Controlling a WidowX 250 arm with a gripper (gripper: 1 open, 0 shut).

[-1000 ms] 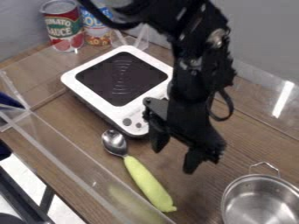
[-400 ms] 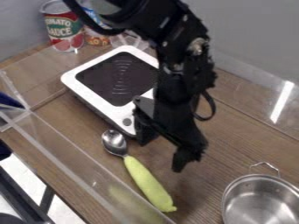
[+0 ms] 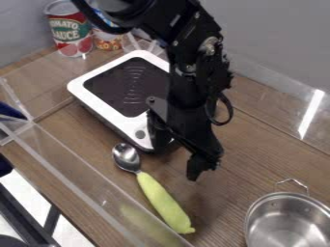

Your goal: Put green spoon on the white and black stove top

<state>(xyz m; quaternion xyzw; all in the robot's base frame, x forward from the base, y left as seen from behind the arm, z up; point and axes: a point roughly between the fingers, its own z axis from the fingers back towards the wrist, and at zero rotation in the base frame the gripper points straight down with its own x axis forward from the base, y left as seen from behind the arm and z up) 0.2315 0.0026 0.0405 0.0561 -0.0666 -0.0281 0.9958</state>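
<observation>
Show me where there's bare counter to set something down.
Bare wood lies right of the gripper, above the steel pot, and between that pot and the spoon. It's crowded at the stove's near corner, under the gripper.

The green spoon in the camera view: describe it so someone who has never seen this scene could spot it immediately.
On the wooden table, the white stove with the black top sits toward the back. Just in front of it lies the green spoon, its metal bowl nearest the stove. Its thick yellow-green handle sets it apart from the all-metal pot to its right.
</observation>
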